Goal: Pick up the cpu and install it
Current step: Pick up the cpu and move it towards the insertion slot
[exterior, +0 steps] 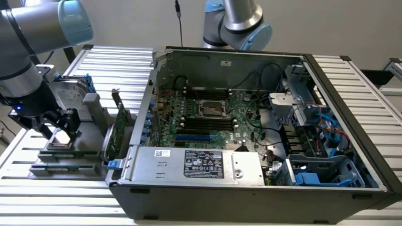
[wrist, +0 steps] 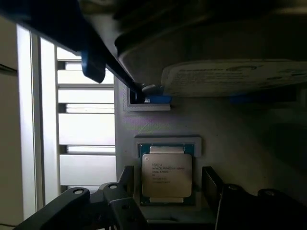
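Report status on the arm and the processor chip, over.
End effector open, fingers either side of the small square silver-topped cpu, not touching. Cpu flat in its grey holder. Nothing between fingers and chip.

Centre: open case [exterior: 251,193] showing motherboard [exterior: 220,117] and power supply [exterior: 157,165]. Left of frame: hard drive [exterior: 66,94] and upright green card [exterior: 120,125] on slatted table [exterior: 63,200].

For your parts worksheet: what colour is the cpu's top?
The cpu top is dull silver, best seen in the wrist view.
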